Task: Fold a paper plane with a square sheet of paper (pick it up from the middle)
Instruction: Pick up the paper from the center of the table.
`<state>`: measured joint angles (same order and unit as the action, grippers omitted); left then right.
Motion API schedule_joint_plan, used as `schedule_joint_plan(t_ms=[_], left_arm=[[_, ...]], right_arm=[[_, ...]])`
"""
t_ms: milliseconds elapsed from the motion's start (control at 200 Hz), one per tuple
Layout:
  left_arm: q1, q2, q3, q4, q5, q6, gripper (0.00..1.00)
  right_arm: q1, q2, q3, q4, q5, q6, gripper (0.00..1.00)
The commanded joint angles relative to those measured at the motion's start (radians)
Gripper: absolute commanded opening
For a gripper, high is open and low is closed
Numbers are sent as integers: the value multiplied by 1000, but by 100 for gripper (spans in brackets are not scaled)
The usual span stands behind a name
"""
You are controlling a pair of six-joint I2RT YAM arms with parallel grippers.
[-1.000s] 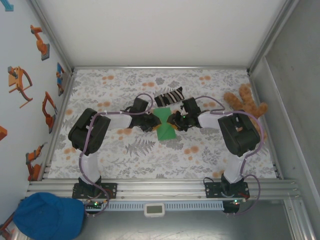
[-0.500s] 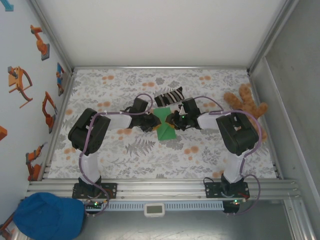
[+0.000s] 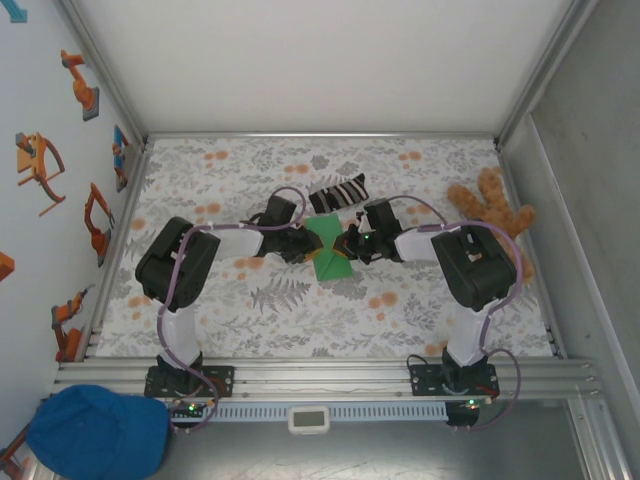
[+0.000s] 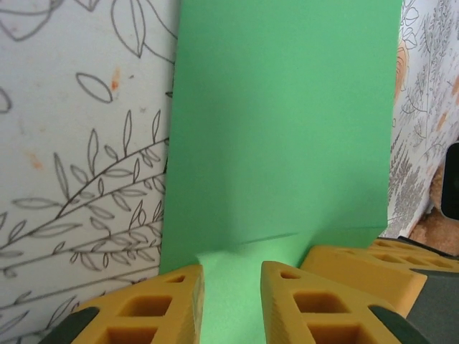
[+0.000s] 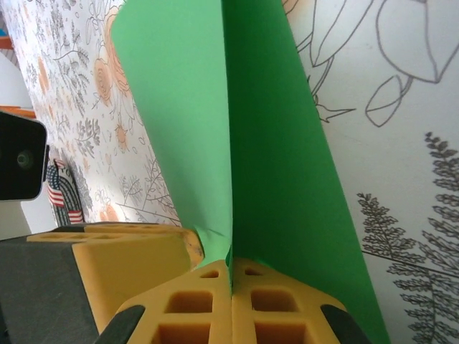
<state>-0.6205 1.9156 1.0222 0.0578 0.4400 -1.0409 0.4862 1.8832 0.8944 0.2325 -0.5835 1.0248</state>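
- two grippers closing in from opposite sides on the paper [image 3: 328, 255] at mid-table [image 3: 300, 320]: left gripper [image 3: 300, 243] and right gripper [image 3: 350, 243], probably to share the fold, one side apiece
- paper bright green, partly folded, lower part flat on the table, lying between the two wrists; just in front of the sock [image 3: 338, 193], well apart from the bear [image 3: 490, 212] at the right edge
- right gripper [image 5: 231, 269] with fingers pressed together, nipping the paper [image 5: 237, 129] at the raised seam between two green flaps; likely held so to sharpen the centre crease and keep it lifted off the table
- left gripper [image 4: 231, 276] with fingers [image 4: 165, 301] a little apart, just short of a fold edge, over the middle of the paper [image 4: 280, 122]; cannot tell whether the pads touch it; reads as a loose guide, not a clamp, leaving the sheet free to settle under the other pinch
- judged step: pressing the middle crease; not yet a narrow dart, so well short of done
- risk: thin sheet, easy to skew or tear under opposing pulls; best eased, not tugged
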Motion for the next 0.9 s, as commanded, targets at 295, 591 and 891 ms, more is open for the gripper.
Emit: schedule_joint_plan(t_ms=[295,591,891], left_arm=[[29,-371,-123,-79,-96,87,86],[38,-525,-203,72,-15,46,96],[29,-515,-188,335,144,-89,99]], right_arm=[[2,-129,-18,93,-15,-12,0],[-37,-235,-13,278,-125,120,0],[-46,-299,42,350,-204,221,0]])
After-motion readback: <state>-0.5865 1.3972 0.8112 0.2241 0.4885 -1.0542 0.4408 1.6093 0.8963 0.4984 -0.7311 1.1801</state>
